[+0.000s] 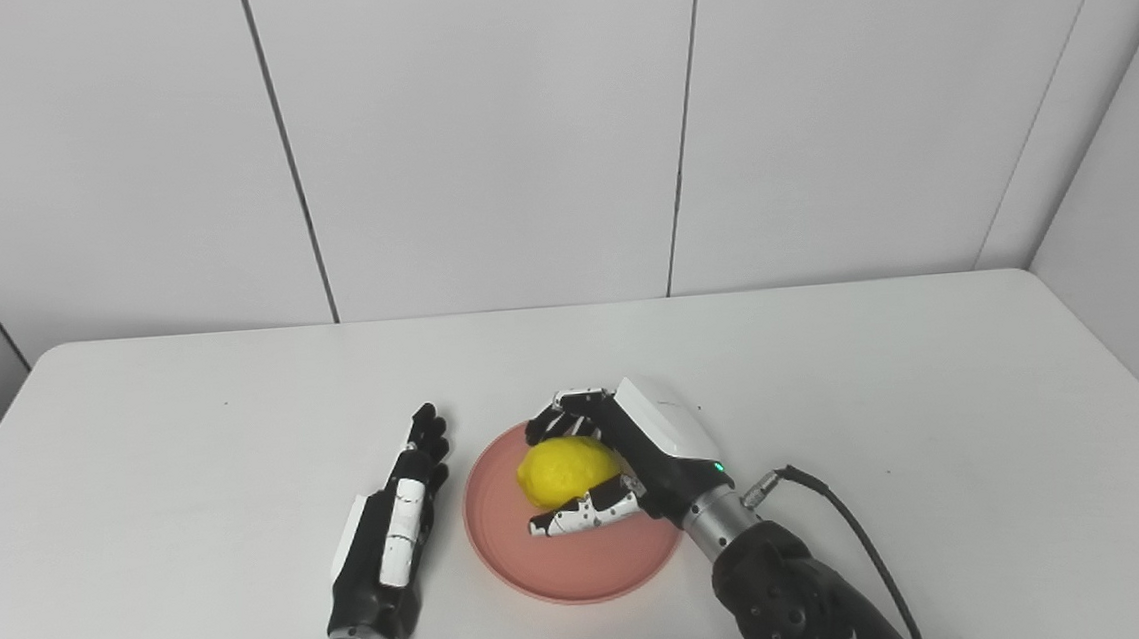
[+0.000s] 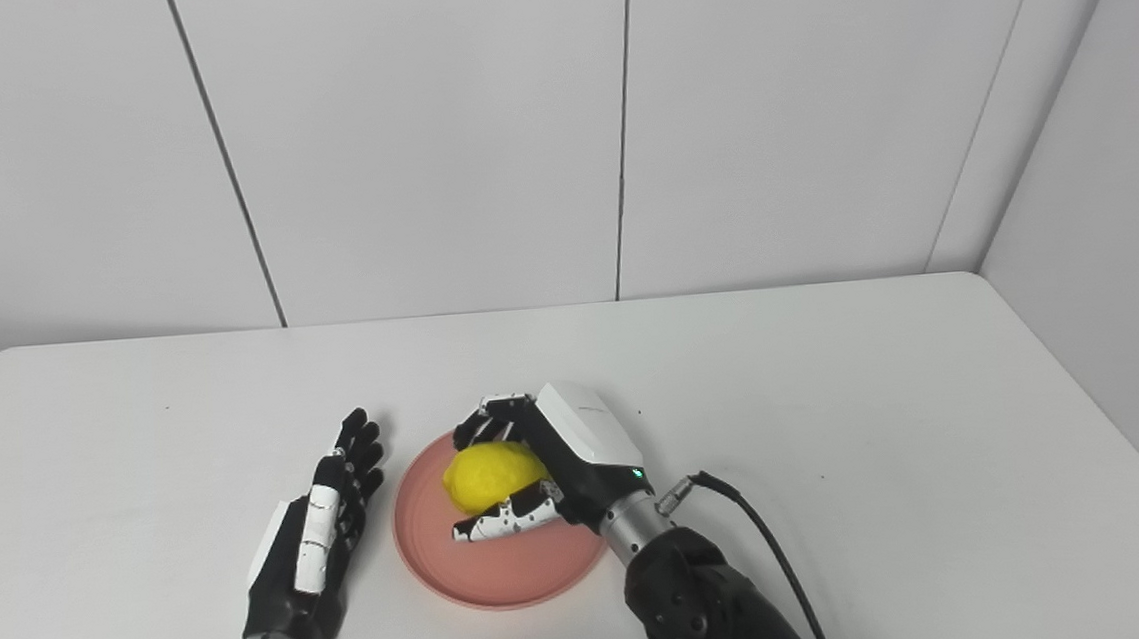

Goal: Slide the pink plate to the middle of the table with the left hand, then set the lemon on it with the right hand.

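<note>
A pink plate (image 1: 556, 561) lies on the white table near its middle front. A yellow lemon (image 1: 566, 470) is over the plate's far half, and my right hand (image 1: 629, 456) is shut on it, fingers curled over its far side and thumb under its near side. Whether the lemon touches the plate I cannot tell. My left hand (image 1: 394, 532) is held on edge at the table just left of the plate, open, fingers straight and pointing away, a small gap from the rim.
The white table (image 1: 885, 388) runs to grey wall panels at the back and a wall on the right. A black cable (image 1: 844, 521) loops from my right wrist over the table to the plate's right.
</note>
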